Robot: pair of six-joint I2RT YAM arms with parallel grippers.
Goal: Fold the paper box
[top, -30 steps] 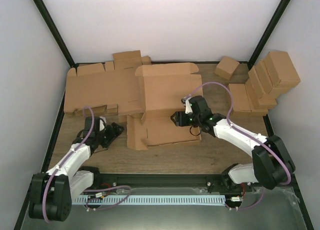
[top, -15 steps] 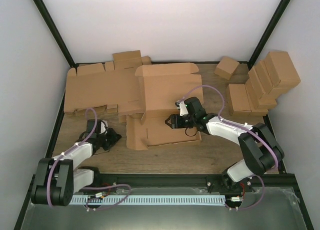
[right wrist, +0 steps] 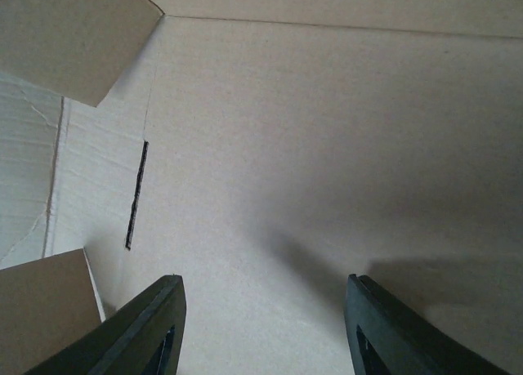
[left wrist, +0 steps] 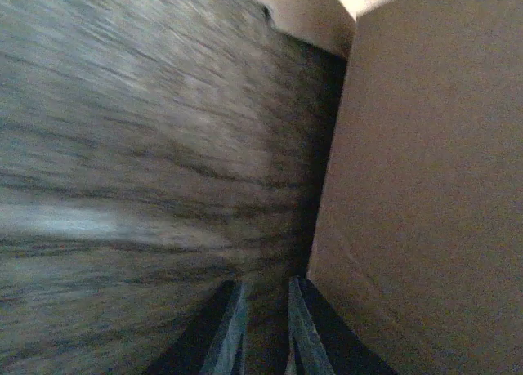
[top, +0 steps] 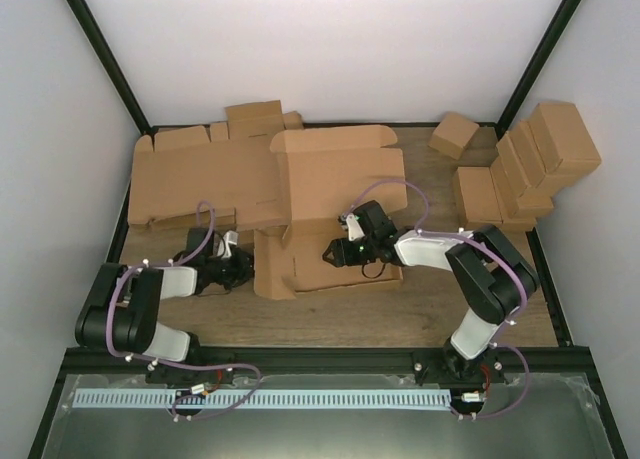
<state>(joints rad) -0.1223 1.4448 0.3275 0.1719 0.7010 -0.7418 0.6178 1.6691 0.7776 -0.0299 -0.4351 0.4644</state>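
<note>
1. The paper box [top: 325,214] lay mid-surface, beside the flat blanks [top: 200,184].
2. Left gripper [left wrist: 263,326] fingers nearly together, empty, at its left wall; right gripper [right wrist: 261,326] fingers apart over the floor panel.
3. Looked light, stiff, creased: grab flap edges.

The left pincer [top: 243,269] has narrowed and reached the paper box [top: 335,204]; the right pincer [top: 333,251] slid left.

Two arms share one build: white shells between bulky black joints, with a looping lilac cable along each. The left black pincer [top: 243,267] has slim dark fingers [left wrist: 227,334]; the right black pincer [top: 331,251] shows a green light.
</note>
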